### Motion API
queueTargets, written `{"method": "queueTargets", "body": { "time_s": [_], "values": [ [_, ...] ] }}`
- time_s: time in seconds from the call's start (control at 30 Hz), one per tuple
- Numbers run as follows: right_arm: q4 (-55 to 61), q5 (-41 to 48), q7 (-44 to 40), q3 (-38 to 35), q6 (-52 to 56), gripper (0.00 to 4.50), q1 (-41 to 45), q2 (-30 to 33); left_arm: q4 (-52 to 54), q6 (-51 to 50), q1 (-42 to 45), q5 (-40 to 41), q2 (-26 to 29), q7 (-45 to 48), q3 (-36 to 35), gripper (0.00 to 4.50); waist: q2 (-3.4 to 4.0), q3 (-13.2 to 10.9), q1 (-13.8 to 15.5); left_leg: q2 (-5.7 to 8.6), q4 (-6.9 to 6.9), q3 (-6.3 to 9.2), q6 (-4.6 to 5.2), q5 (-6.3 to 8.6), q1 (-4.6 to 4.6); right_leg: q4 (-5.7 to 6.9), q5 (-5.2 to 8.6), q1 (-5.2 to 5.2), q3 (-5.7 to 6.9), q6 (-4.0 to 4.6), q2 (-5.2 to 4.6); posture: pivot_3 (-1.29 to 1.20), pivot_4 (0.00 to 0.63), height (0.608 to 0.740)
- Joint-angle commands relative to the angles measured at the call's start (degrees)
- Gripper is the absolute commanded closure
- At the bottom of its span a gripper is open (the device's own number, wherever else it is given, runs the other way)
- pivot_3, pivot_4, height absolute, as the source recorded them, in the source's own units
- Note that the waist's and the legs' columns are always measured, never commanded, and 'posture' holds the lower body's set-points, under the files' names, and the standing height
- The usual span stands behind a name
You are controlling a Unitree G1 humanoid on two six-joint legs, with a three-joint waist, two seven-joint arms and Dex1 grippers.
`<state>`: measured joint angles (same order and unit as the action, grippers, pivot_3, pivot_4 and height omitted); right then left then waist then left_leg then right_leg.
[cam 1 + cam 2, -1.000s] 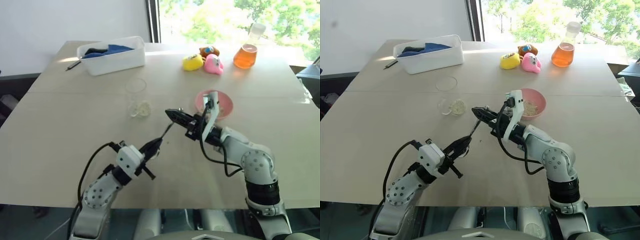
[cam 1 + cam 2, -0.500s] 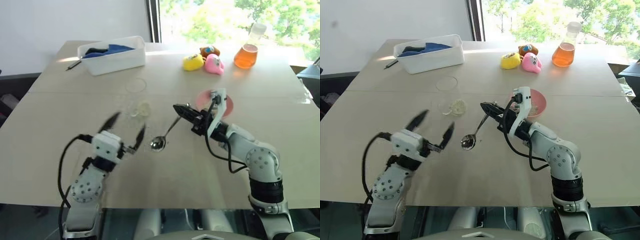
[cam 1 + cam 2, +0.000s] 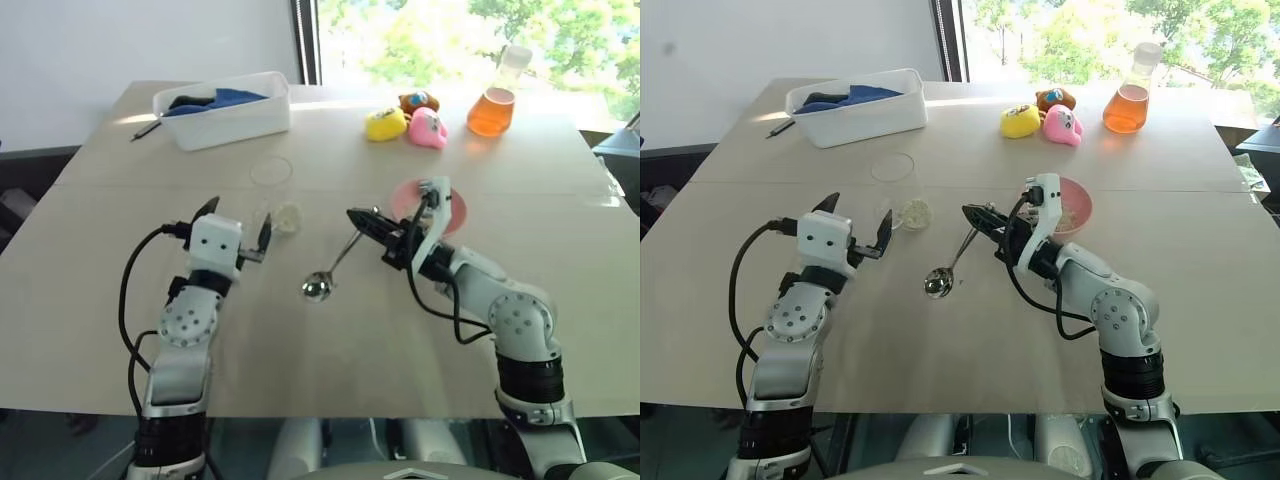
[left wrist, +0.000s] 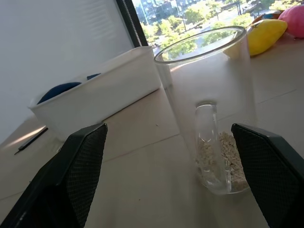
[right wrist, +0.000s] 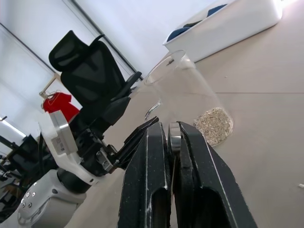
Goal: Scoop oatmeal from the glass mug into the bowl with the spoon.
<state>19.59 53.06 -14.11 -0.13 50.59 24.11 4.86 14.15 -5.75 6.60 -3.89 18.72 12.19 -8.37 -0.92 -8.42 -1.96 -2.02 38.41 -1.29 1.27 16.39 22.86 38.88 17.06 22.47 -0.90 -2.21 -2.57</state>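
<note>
Clear, colourless glass mug [image 4: 209,109] stands upright on the pale wooden table [image 3: 330,360], a thin layer of pale cream oatmeal flakes [image 4: 223,159] on its floor. No print or label legible on the glass; none readable anywhere on the table.

Left gripper [image 3: 232,232]: two black fingers spread wide, level, either side of the mug's near face, not touching it. In the left wrist view the glass sits between the finger pads [image 4: 71,180], apart from both.

Right gripper [image 3: 362,220]: fingers pressed together, pinching the end of the handle of the slim shiny silver metal spoon [image 3: 328,272]. The handle slopes down toward the robot's left; the round bowl of the spoon hangs above the table, near the mug but apart from it. Cannot tell whether any flakes lie in it.

Small round pink bowl [image 3: 1076,207] sits just behind the right wrist, some pale flakes inside.

Further back: white rectangular plastic tub [image 3: 225,110] with blue cloth, a dark pen [image 3: 146,130] beside it, yellow and pink soft toys [image 3: 407,124], conical flask of orange liquid [image 3: 492,108].
</note>
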Motion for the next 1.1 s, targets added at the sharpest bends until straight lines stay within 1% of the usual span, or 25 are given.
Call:
{"method": "queueTargets", "body": {
  "time_s": [0.03, 0.13, 0.3, 0.5, 0.63, 0.77, 0.87, 0.97, 1.1],
  "values": [
    [1.53, 0.06, -0.37, -0.10, -1.48, 4.50, 0.92, -0.57, -0.81, 1.16, 1.29, -1.88, 1.91, -0.60, 0.03, 0.11, 0.00, 0.00, -0.04, 0.00, 0.00, 0.00, 0.00, 0.00, 0.00, 0.00, 0.00, 0.00, -0.01, 0.00, -0.01, 0.00, 0.150, 0.740],
    [1.61, -0.49, -0.41, -0.11, -1.70, 4.50, 0.77, -0.47, -3.36, 1.50, 2.42, -2.92, 3.77, -1.77, -1.67, 0.11, 0.00, 0.00, 0.03, 0.00, 0.00, 0.00, 0.00, 0.00, 0.01, 0.01, 0.00, 0.02, 0.01, 0.00, -0.02, 0.00, 0.150, 0.740],
    [1.48, -1.46, -0.64, 0.26, -2.20, 4.50, 0.57, -0.38, -6.36, 3.35, 3.51, -4.50, 6.48, -3.35, -2.27, 0.11, 0.00, 0.00, 0.04, 0.00, -0.01, -0.02, -0.01, 0.00, 0.01, 0.00, 0.00, 0.04, 0.01, 0.00, -0.11, 0.00, 0.150, 0.740],
    [1.23, -2.33, -1.33, 0.92, -2.52, 4.50, 0.50, -0.68, -11.00, 5.76, 7.33, -6.06, 9.26, -2.16, 0.18, 0.11, 0.00, 0.00, 0.23, 0.00, -0.01, 0.00, -0.01, 0.00, 0.03, 0.01, 0.00, 0.05, 0.03, 0.00, -0.16, 0.00, 0.150, 0.740],
    [1.07, -2.86, -1.82, 1.31, -2.84, 4.50, 0.29, -0.71, -15.63, 9.79, 9.24, -10.24, 12.19, -1.47, 3.82, 0.11, 0.00, 0.00, 0.24, 0.02, -0.01, -0.05, -0.02, -0.01, 0.03, 0.00, 0.00, 0.07, 0.05, 0.00, -0.13, 0.00, 0.150, 0.740],
    [1.42, -3.55, -2.35, 1.92, -3.25, 4.50, -0.44, -0.52, -18.96, 11.68, 10.40, -9.76, 11.75, -2.26, 4.14, 0.11, 0.00, 0.00, 0.22, 0.02, -0.01, -0.09, -0.03, -0.02, 0.04, 0.00, 0.00, 0.11, 0.04, 0.00, -0.13, 0.00, 0.150, 0.740],
    [1.87, -3.62, -2.49, 2.04, -3.33, 4.50, -1.04, -0.45, -19.54, 12.04, 10.63, -8.44, 11.06, -1.65, 3.92, 0.94, 0.00, 0.00, 0.23, 0.00, -0.01, -0.08, -0.02, -0.01, 0.06, 0.01, 0.00, 0.13, 0.04, 0.00, -0.18, 0.00, 0.150, 0.740],
    [1.86, -3.90, -2.76, 2.22, -3.53, 4.50, -1.33, -0.40, -20.06, 12.19, 10.69, -8.51, 10.79, -1.95, 3.95, 2.23, 0.00, 0.00, 0.22, 0.00, -0.01, -0.08, -0.02, -0.01, 0.06, 0.02, 0.00, 0.13, 0.04, 0.00, -0.19, 0.00, 0.150, 0.740],
    [1.58, -4.39, -3.13, 2.46, -3.73, 4.50, -1.19, -0.42, -21.21, 12.08, 10.78, -8.16, 10.14, -2.13, 3.82, 2.23, 0.00, 0.00, 0.21, 0.00, -0.01, -0.08, -0.02, -0.01, 0.06, 0.02, 0.00, 0.13, 0.04, 0.00, -0.17, 0.00, 0.150, 0.740]
  ]
}}
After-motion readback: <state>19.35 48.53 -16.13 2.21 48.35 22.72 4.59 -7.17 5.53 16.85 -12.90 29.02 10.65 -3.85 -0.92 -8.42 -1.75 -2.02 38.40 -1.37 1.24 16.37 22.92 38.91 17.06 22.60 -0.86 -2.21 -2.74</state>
